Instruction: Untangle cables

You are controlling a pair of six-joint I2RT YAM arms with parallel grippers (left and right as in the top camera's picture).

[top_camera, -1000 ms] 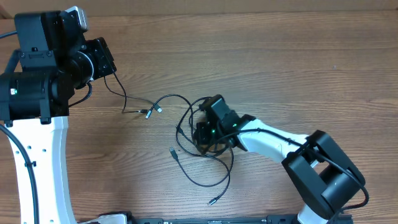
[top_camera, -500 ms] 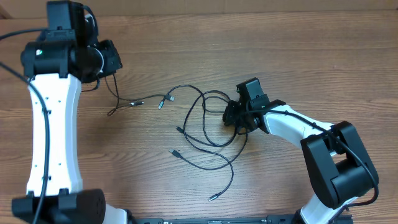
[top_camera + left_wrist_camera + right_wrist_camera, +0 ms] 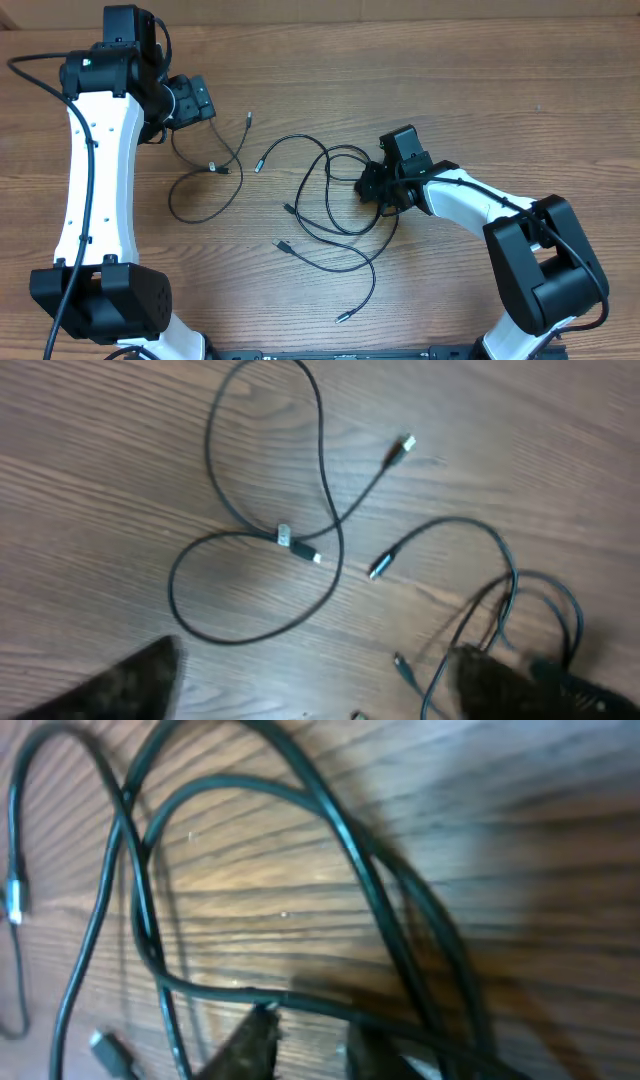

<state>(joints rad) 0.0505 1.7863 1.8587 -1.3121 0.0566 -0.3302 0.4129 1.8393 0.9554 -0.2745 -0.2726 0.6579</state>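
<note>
One black cable [image 3: 218, 166] lies apart from the others at the left of the table, in a loose loop that crosses itself. Its silvery plug ends [image 3: 285, 537] show in the left wrist view. My left gripper [image 3: 205, 100] hovers above this cable's upper end, open, with nothing between its fingers [image 3: 130, 685]. The other cables [image 3: 322, 165] form a loose tangle at mid-table, and the left wrist view catches their edge [image 3: 512, 585]. My right gripper [image 3: 368, 188] sits low at the tangle's right side. Its fingertips [image 3: 258, 1038] stand slightly apart, and a cable [image 3: 350, 845] runs across just beyond them.
Loose plug ends stick out of the tangle toward the front [image 3: 343, 318] and the left [image 3: 283, 246]. The left arm's white link [image 3: 95, 180] runs down the table's left side. The right arm [image 3: 530, 260] fills the front right corner.
The left gripper has opened and let go of its cable, which now lies in a loop at the left. The left arm swung inward. The right jaws have parted a little.
</note>
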